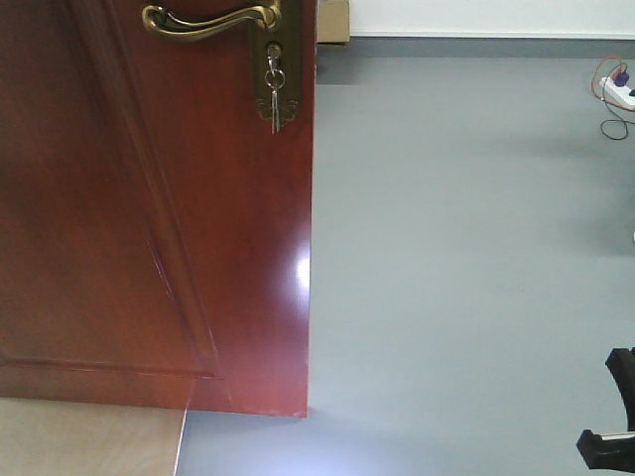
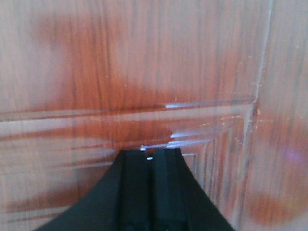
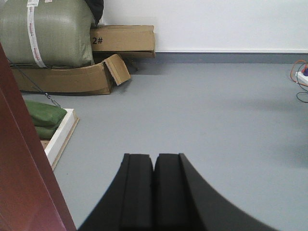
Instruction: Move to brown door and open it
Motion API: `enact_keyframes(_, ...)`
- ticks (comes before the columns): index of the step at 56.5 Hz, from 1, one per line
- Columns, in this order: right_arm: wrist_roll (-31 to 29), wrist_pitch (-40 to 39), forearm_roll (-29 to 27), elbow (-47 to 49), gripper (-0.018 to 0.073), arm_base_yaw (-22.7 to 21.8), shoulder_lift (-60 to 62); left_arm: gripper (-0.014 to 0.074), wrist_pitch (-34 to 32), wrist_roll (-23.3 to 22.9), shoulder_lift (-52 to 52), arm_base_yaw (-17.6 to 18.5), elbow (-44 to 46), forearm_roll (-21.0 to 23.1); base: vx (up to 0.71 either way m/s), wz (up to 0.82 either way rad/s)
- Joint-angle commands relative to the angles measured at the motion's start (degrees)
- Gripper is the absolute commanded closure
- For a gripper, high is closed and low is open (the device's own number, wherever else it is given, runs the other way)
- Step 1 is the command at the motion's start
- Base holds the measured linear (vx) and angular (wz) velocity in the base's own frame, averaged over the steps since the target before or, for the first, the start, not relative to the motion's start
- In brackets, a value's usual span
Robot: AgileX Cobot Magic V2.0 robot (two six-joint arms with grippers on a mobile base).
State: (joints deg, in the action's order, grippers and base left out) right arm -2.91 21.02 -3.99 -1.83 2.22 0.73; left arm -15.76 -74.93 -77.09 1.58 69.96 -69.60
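The brown door [image 1: 149, 218] fills the left of my front view, its free edge toward the open grey floor [image 1: 466, 248], brass lever handle [image 1: 213, 20] and hanging keys [image 1: 274, 84] at top. My left gripper [image 2: 150, 156], jaws closed and empty, points at its panel; whether it touches I cannot tell. My right gripper [image 3: 154, 161], closed and empty, faces past the door edge.

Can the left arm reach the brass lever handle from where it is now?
Probably yes: the left tool, shut, faces the brown door closely with nothing between, but the handle lies outside its view.
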Motion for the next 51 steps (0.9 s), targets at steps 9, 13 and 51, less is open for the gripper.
enact_keyframes(9,-0.4,-4.4,0.2,-0.2,0.0559,0.0,0.3,0.0561,-1.1,-0.2,1.8,0.2,1.9,2.1,0.0,0.0)
enact_keyframes(13,-0.4,-4.4,0.2,-0.2,0.0559,0.0,0.3,0.0561,-0.6,0.7,2.0,0.2,1.9,6.9,0.0,0.0)
enact_keyframes(51,-0.4,-4.4,0.2,-0.2,0.0559,0.0,0.3,0.0561,14.9,69.5,15.1,0.2,-1.2,63.1,0.0,0.0)
